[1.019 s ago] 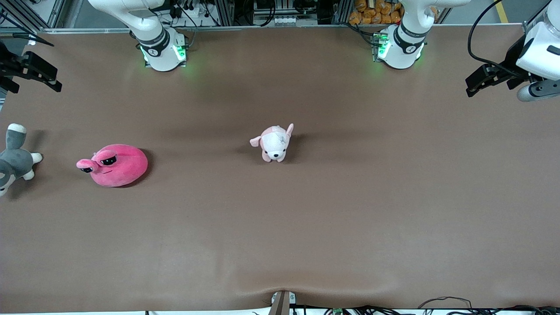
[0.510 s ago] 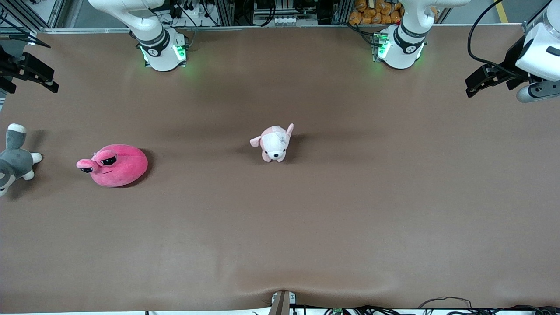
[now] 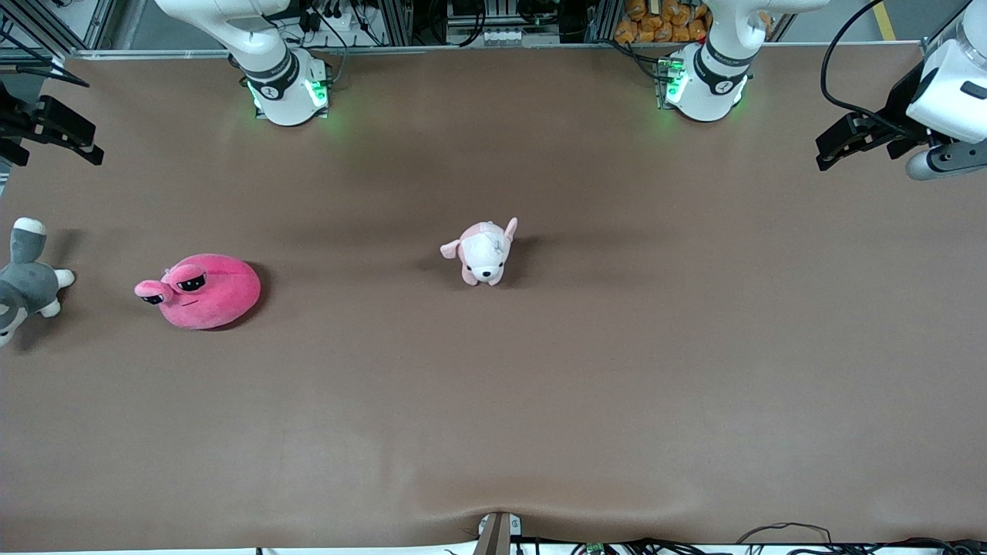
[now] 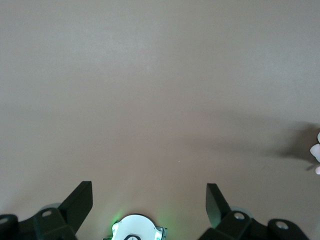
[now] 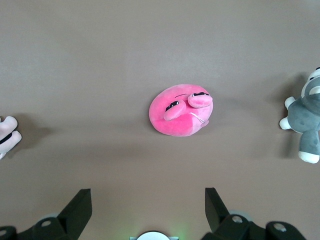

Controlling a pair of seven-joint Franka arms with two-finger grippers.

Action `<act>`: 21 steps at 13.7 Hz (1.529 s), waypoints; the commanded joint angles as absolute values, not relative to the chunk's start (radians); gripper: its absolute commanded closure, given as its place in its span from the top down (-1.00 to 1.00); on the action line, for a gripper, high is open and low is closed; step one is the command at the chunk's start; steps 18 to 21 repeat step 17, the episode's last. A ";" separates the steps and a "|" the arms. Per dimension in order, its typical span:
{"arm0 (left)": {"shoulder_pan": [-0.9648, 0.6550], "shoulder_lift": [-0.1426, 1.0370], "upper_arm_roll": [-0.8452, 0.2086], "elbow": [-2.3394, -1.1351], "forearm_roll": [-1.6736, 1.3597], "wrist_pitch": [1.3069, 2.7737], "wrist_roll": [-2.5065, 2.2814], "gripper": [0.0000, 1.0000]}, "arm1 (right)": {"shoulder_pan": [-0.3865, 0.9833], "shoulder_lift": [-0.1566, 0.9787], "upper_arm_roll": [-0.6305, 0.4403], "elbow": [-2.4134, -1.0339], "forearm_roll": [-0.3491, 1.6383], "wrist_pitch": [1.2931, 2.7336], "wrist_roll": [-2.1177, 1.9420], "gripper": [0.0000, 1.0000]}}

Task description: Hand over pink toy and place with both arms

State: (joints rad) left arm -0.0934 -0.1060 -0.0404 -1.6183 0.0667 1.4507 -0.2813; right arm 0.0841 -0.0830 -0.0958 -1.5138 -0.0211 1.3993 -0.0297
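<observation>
A wide brown table (image 3: 540,401) fills nearly the whole front view, its covering matte and bare apart from three plush toys. Along its upper edge stand the two white arm bases with green lights, and past them a strip of metal framing, cables and some orange items that are too small to identify.

The right arm (image 3: 254,46) reaches out to its own end of the table, where the right gripper (image 3: 54,131) hangs in the air over the table's edge, partly cut off by the frame. In the right wrist view its two black fingers (image 5: 75,212) stand wide apart with nothing between them. The left gripper (image 3: 848,142) hangs over the table's edge at the left arm's end; its fingers (image 4: 77,205) are likewise spread wide and hold nothing.

The pink toy (image 3: 204,291) lies on the table below the right gripper's height, toward the middle of the table from it and nearer to the front camera, untouched; the right wrist view shows it (image 5: 181,110) centred between that gripper's fingers but well apart from them. A grey-and-white plush (image 3: 27,281) lies just under the right gripper's end, cut by the frame edge. A small pale dog plush (image 3: 482,253) sits mid-table, well apart from both grippers; only slivers of it show in the wrist views.
</observation>
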 commanded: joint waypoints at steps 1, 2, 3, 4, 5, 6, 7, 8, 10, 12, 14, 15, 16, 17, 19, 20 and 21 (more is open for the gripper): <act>-0.068 -0.109 -0.038 -1.591 0.026 1.427 -0.255 1.00 | 0.074 -0.092 -0.091 -1.525 -0.029 1.408 -0.028 1.00; -0.064 -0.110 -0.038 -1.591 0.025 1.427 -0.255 1.00 | 0.075 -0.092 -0.091 -1.525 -0.029 1.408 -0.028 1.00; -0.064 -0.110 -0.038 -1.588 0.026 1.427 -0.258 1.00 | 0.075 -0.091 -0.091 -1.525 -0.029 1.410 -0.028 1.00; -0.064 -0.109 -0.038 -1.576 0.028 1.425 -0.256 1.00 | 0.075 -0.092 -0.091 -1.523 -0.029 1.408 -0.028 1.00; -0.063 -0.107 -0.038 -1.572 0.026 1.417 -0.255 1.00 | 0.075 -0.091 -0.091 -1.523 -0.029 1.408 -0.028 1.00; -0.066 -0.106 -0.038 -1.569 0.028 1.411 -0.256 1.00 | 0.074 -0.091 -0.091 -1.523 -0.029 1.408 -0.028 1.00; -0.067 -0.106 -0.041 -1.569 0.028 1.410 -0.256 1.00 | 0.069 -0.086 -0.091 -1.523 -0.031 1.410 -0.028 1.00; -0.067 -0.106 -0.044 -1.569 0.028 1.407 -0.255 1.00 | 0.064 -0.084 -0.091 -1.523 -0.029 1.408 -0.028 1.00; -0.072 -0.106 -0.046 -1.569 0.028 1.405 -0.253 1.00 | 0.066 -0.083 -0.091 -1.522 -0.029 1.408 -0.028 1.00; -0.075 -0.107 -0.049 -1.571 0.032 1.404 -0.233 1.00 | 0.066 -0.084 -0.091 -1.523 -0.029 1.407 -0.028 1.00; -0.075 -0.110 -0.057 -1.571 0.029 1.401 -0.122 1.00 | 0.061 -0.084 -0.091 -1.523 -0.029 1.398 -0.028 1.00; -0.074 -0.110 -0.061 -1.571 0.029 1.402 -0.121 1.00 | 0.060 -0.084 -0.091 -1.523 -0.029 1.399 -0.029 1.00; -0.075 -0.110 -0.061 -1.571 0.029 1.402 -0.121 1.00 | 0.061 -0.084 -0.091 -1.523 -0.029 1.397 -0.028 1.00; -0.075 -0.110 -0.061 -1.571 0.029 1.402 -0.120 1.00 | 0.061 -0.084 -0.091 -1.523 -0.029 1.396 -0.028 1.00; -0.075 -0.110 -0.061 -1.571 0.029 1.402 -0.120 1.00 | 0.061 -0.084 -0.091 -1.523 -0.029 1.396 -0.028 1.00; -0.075 -0.110 -0.061 -1.571 0.029 1.402 -0.120 1.00 | 0.061 -0.084 -0.091 -1.523 -0.029 1.396 -0.028 1.00; -0.075 -0.110 -0.061 -1.571 0.029 1.402 -0.120 1.00 | 0.061 -0.084 -0.091 -1.523 -0.029 1.396 -0.028 1.00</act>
